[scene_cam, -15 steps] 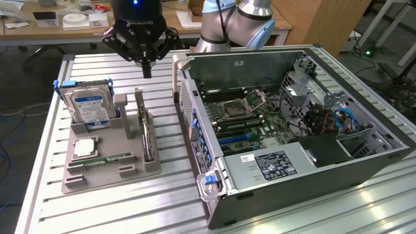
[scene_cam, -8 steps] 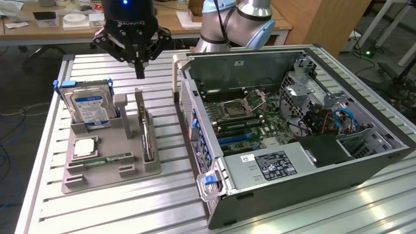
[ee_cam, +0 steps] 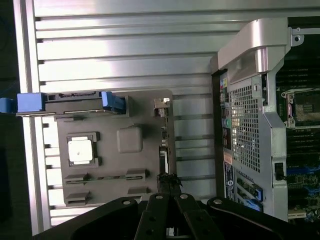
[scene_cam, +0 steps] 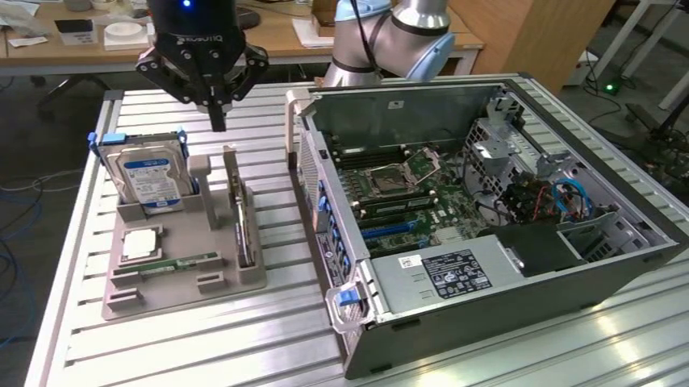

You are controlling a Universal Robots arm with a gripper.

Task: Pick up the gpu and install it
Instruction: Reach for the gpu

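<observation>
The black claw (scene_cam: 219,121), shut and empty, hovers at twelve o'clock over the thin green-and-dark gpu (scene_cam: 239,218) standing on edge in the grey tray (scene_cam: 181,235) on the ribbed metal worktop (scene_cam: 76,274): pick-up not yet made, needing, I judge, a parted claw squared to its edge.

Gpu (scene_cam: 244,219): thin flat card, upright on long edge in slot of grey holder (scene_cam: 177,246) on counter (scene_cam: 161,347), on side nearest open computer case (scene_cam: 517,298). Silver end bracket (ee_cam: 160,104) at one end.
</observation>
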